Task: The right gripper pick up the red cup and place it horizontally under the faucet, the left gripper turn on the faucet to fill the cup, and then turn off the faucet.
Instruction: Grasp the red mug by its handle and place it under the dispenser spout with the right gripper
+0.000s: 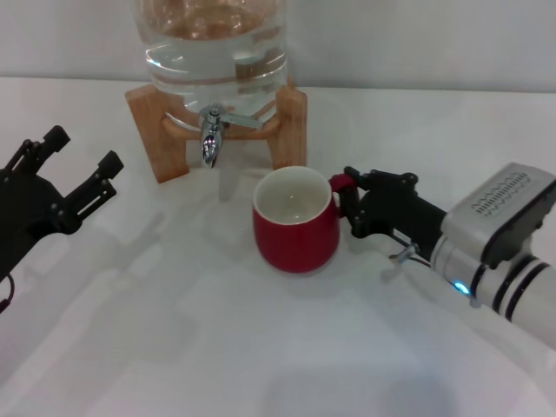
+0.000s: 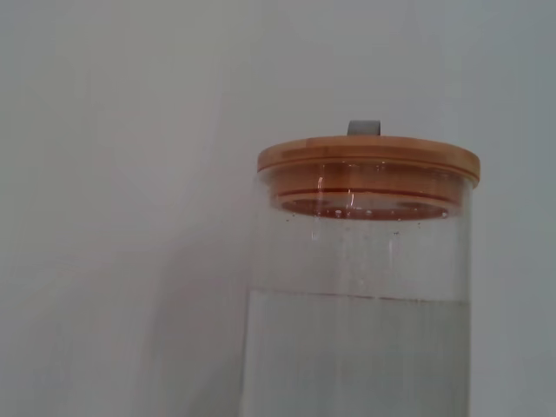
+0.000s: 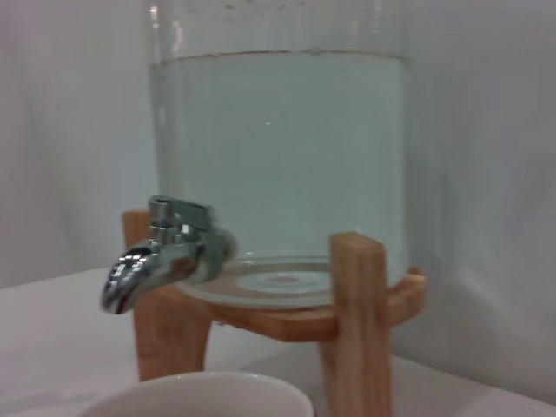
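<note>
Head view puts the red cup (image 1: 295,221) upright at centre frame on the white table (image 1: 174,347), just below and right of the faucet (image 1: 211,135), so its mouth is not yet under the spout. From the right edge, the right gripper (image 1: 347,201) reaches in with its prongs closed on the cup's handle, a grip that suits carrying or sliding the cup toward the spout. At the left edge, the left gripper (image 1: 74,169) hovers with prongs spread wide, well apart from the faucet (probably waiting for its turn at the lever). Behind, the water jug (image 1: 217,52) sits on its wooden stand (image 1: 148,130), raising the spout enough for a cup beneath.
</note>
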{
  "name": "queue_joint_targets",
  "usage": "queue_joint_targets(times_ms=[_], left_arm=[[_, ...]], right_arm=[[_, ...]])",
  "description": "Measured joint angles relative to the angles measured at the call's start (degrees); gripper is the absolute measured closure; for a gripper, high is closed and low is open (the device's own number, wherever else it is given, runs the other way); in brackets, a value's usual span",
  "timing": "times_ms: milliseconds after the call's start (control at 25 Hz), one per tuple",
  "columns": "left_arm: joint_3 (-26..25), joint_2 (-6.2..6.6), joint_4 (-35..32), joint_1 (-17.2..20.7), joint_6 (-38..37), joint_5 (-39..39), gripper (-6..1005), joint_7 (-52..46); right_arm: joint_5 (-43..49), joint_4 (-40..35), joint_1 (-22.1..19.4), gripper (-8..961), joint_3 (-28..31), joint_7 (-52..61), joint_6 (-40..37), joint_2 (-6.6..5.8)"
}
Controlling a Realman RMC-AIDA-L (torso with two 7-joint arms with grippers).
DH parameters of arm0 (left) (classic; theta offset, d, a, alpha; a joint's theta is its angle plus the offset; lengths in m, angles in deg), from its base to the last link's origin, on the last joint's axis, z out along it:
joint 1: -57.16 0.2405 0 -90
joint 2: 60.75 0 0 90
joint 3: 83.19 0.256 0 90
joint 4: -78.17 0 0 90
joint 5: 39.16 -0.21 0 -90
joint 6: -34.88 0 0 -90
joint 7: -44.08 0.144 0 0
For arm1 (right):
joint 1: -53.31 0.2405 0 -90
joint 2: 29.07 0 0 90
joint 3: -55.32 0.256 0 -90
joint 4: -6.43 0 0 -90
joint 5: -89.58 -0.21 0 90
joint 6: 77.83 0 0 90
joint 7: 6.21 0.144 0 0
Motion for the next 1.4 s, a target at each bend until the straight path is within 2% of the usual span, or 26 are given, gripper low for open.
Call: queue_joint_targets(times_ms=[1400], left_arm=[[0.0, -0.09, -0.7, 0.1, -0.8, -0.2, 114, 0.0]], right_arm=[[0.0, 5.3, 10.2, 808, -1.6, 0.4, 13.9, 0.00]])
